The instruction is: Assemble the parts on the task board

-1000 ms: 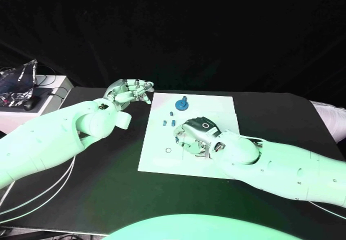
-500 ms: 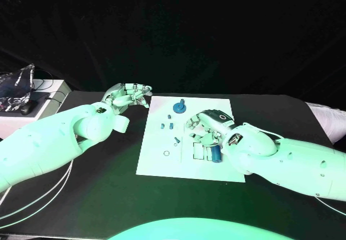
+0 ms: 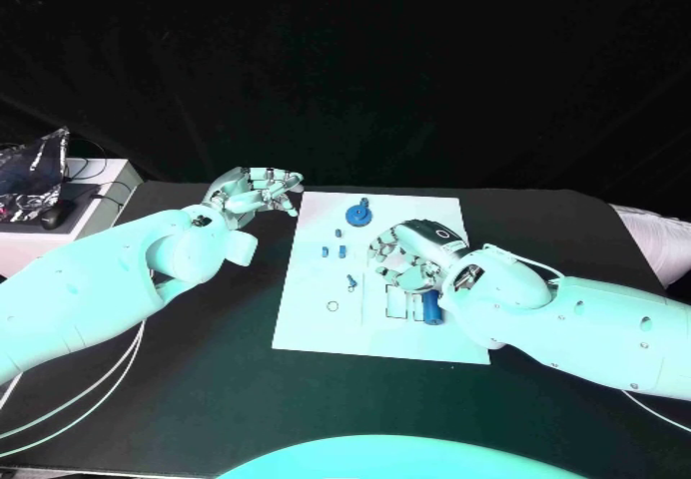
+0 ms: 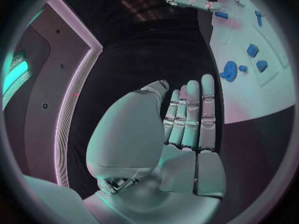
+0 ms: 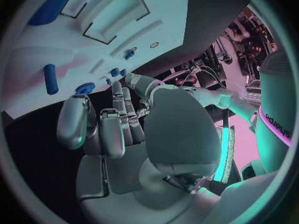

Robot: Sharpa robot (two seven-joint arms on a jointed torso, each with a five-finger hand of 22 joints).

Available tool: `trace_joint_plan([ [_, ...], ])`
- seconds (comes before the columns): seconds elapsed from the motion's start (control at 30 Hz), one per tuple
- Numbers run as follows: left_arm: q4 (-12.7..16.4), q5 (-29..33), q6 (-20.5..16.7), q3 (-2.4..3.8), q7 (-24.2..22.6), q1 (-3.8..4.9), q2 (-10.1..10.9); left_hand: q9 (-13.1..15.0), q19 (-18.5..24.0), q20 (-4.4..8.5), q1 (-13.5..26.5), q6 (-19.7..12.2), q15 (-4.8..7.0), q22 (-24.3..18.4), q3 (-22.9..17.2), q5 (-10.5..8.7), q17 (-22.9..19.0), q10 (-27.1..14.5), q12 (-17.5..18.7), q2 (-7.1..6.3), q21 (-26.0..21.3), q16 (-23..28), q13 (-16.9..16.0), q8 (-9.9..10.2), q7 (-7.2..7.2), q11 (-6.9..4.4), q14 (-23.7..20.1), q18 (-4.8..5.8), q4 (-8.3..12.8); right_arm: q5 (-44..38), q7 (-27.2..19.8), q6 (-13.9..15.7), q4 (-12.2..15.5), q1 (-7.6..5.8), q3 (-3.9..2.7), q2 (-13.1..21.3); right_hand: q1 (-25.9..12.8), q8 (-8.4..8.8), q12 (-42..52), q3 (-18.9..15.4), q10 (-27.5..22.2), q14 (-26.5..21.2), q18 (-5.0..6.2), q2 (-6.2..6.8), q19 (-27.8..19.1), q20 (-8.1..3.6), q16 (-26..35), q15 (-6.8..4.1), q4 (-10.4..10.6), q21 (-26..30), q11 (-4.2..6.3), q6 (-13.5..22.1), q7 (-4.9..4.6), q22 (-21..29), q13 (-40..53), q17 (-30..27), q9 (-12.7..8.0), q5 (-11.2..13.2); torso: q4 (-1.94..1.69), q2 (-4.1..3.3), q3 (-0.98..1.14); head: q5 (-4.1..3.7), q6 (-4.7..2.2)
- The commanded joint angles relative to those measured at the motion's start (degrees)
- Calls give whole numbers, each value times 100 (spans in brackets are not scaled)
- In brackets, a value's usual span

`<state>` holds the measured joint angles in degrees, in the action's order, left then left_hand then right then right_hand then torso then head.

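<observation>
Right robot hand (image 3: 404, 254) shifted left of blue cylinder (image 3: 430, 306).

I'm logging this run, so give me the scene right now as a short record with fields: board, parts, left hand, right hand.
board: white task board flat on the black table
parts: blue round part at the far end; small blue pieces mid-board; blue cylinder lying beside the right hand
left hand: left hand off the board's far left corner, holding nothing, fingers apart
right hand: right hand over the board, fingers partly curled, nothing visibly held
</observation>
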<state>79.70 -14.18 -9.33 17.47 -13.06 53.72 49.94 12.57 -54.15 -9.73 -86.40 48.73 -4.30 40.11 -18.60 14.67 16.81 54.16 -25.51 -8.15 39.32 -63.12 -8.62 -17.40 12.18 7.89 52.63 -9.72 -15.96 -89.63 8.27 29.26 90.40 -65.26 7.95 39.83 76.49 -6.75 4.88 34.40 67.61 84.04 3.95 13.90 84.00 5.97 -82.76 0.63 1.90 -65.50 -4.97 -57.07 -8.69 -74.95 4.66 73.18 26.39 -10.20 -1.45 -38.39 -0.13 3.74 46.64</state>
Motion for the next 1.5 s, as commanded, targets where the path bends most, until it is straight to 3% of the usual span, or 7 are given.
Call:
trace_joint_plan([
  [0.03, 18, 32, 93, 5, -45, -4, 3, -9, -8, -2, 14, -31, -10, 6, -29, -7, -5, -22, -20, -33, 21, 20, 10, -37, 5, 35, -35, -73, -8, -121, -23, -157, -12, -1, 1, -37, 60, -35, 38, 35, 40, 246, 27, -18, 136, -35, 5, -55, 11, -9, 5, -44, 5, -645, 9, -1, 0, -24, 2, 8, -5, 6, -2],
  [0.4, 27, 33, 93, 5, -51, -11, 17, -9, -5, -1, 13, -31, -9, 6, -39, -7, -7, -21, -22, -34, 20, 25, 10, -41, 4, 34, -39, -73, -4, -425, 177, -354, -146, 20, 26, -287, 69, -28, 18, 53, 66, 238, 32, 38, 131, -40, 20, -58, -19, 26, 1, -43, -7, -635, 4, -38, -7, -18, -3, -1, -1, 12, 3],
  [0.83, 35, 33, 104, 5, -44, -13, 14, -9, -3, -1, 11, -31, -8, 6, -48, -7, -8, -20, -25, -37, 19, 29, 10, -44, 4, 33, -41, -73, 0, -1116, 450, -806, -348, 125, 79, -751, 5, -23, -27, 60, 65, 233, 40, 55, 114, -28, 31, -41, 20, 104, -9, -58, -14, -609, -9, -63, -16, 70, -9, -6, -5, 55, 53],
  [1.17, 40, 33, 109, 5, -34, -13, 13, -9, -3, -1, 11, -31, -8, 6, -48, -7, -8, -20, -25, -37, 19, 29, 10, -44, 4, 33, -41, -73, 0, -1453, 696, -943, -487, 168, 94, -968, -18, -49, -35, 46, 99, 233, 40, 84, 113, -27, 33, -40, 24, 106, -8, -123, -13, -609, 13, -68, -12, 124, -4, -2, -7, 88, 94],
  [1.5, 44, 33, 111, 5, -28, -13, 24, -9, -3, -1, 11, -31, -8, 6, -48, -7, -8, -20, -25, -37, 19, 29, 10, -44, 4, 33, -41, -73, 0, -1781, 979, -877, -495, 188, 99, -1021, 4, -82, -4, 37, 102, 229, 45, 88, 108, -32, 39, -54, 5, 128, 5, -186, 4, -603, 34, -81, -4, 138, -4, -1, 1, 108, 115],
])
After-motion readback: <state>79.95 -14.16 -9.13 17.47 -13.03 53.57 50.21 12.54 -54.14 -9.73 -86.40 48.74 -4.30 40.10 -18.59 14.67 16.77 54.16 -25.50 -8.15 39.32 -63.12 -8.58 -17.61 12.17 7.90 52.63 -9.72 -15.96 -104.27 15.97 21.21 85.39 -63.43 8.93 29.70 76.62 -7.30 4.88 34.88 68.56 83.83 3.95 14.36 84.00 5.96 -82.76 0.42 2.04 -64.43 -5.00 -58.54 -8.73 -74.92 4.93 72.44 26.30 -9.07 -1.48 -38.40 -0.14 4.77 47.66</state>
